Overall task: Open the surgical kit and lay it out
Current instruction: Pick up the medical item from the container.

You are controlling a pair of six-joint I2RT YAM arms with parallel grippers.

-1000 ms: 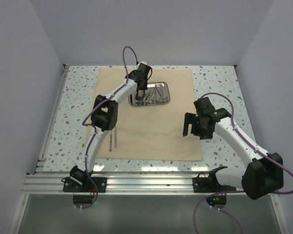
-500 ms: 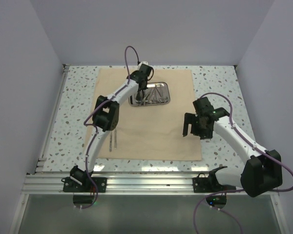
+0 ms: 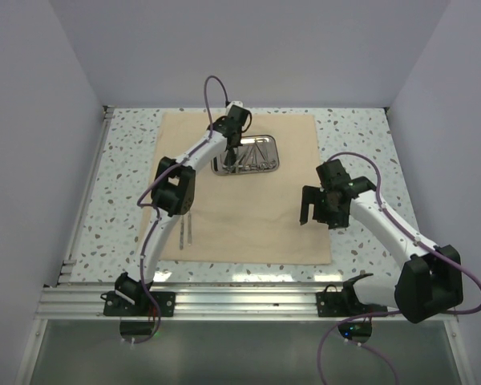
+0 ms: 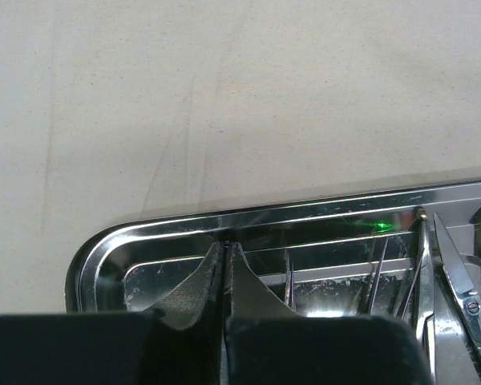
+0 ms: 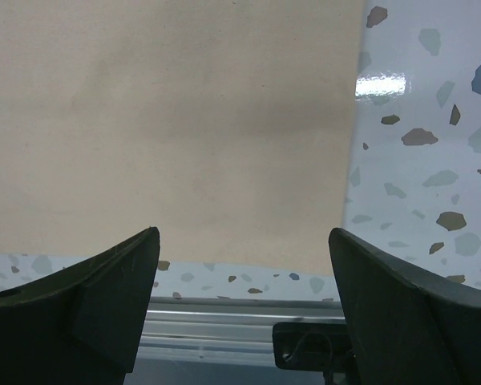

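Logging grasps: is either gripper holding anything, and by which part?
Right gripper open, empty. Left gripper shut inside the steel tray; whether it pinches an instrument cannot be told.

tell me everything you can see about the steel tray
A small, shiny steel tray, rectangular with rounded corners and a raised rim, mirror-bright inside. It lies flat on the far part of the tan cloth and holds thin silver instruments, scissors among them. The left gripper reaches into it near one end, with the fingers closed together.
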